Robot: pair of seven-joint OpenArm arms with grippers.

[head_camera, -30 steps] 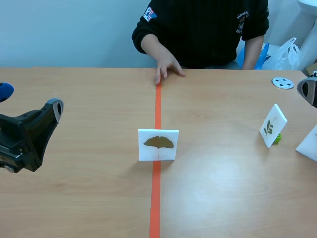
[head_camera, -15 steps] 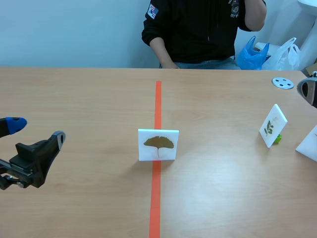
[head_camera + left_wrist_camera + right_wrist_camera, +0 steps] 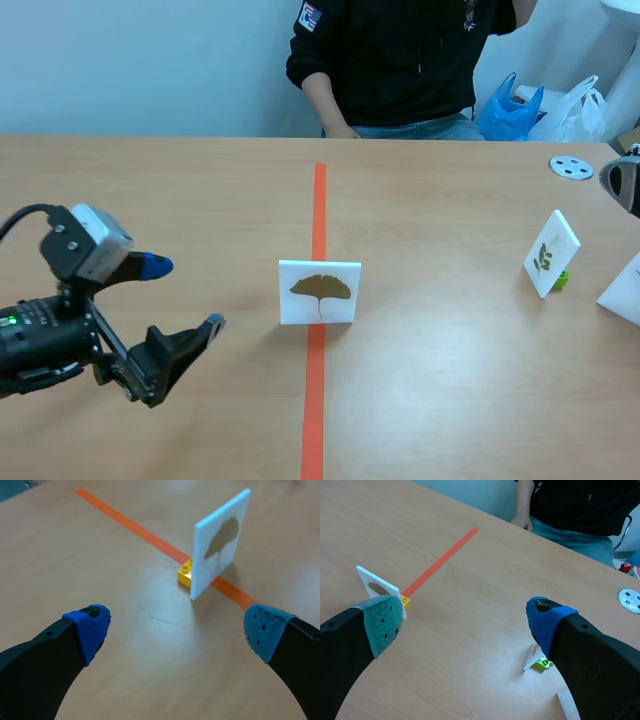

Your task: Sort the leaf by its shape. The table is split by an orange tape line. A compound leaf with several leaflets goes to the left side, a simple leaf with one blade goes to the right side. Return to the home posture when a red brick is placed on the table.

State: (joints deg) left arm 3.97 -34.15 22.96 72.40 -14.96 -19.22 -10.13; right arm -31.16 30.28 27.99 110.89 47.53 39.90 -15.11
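A white square card bearing a brown fan-shaped leaf (image 3: pixel 319 292) stands upright on the pale wooden surface (image 3: pixel 200 190), right on the orange tape line (image 3: pixel 316 400) about midway along it. In the scene view its printed face is turned toward the robot, its width runs across the tape, and the leaf's stalk points down with the fan spread on top.

The left wrist view shows the card (image 3: pixel 220 542) at a slant, thin edge nearest. It also shows a small yellow brick (image 3: pixel 186 573) at the card's foot on its far side, which the scene view hides behind the card. The right wrist view catches the same card (image 3: pixel 377 583) and brick (image 3: pixel 405 602) from the other side, the card partly hidden by that hand's grey-green pad.

The left hand (image 3: pixel 185 296) hangs low over the left half, near the card, its fingers spread wide and holding nothing. In its own view the left hand (image 3: pixel 177 625) has bare wood between the blue pads, and the card lies ahead, nearer one finger. The right hand (image 3: pixel 464 620) is also spread wide and has hold of nothing. In the scene view only a part of the right arm (image 3: pixel 622 185) shows at the surface's right edge.

A wide stretch of bare wood lies between the tape line and a second white card with a green many-leaflet leaf (image 3: pixel 551 252), which tilts on a green brick (image 3: pixel 561 280) near the right edge. A grey round disc with holes (image 3: pixel 571 167) lies beyond it. A person in a black top (image 3: pixel 400 60) sits at the far edge.
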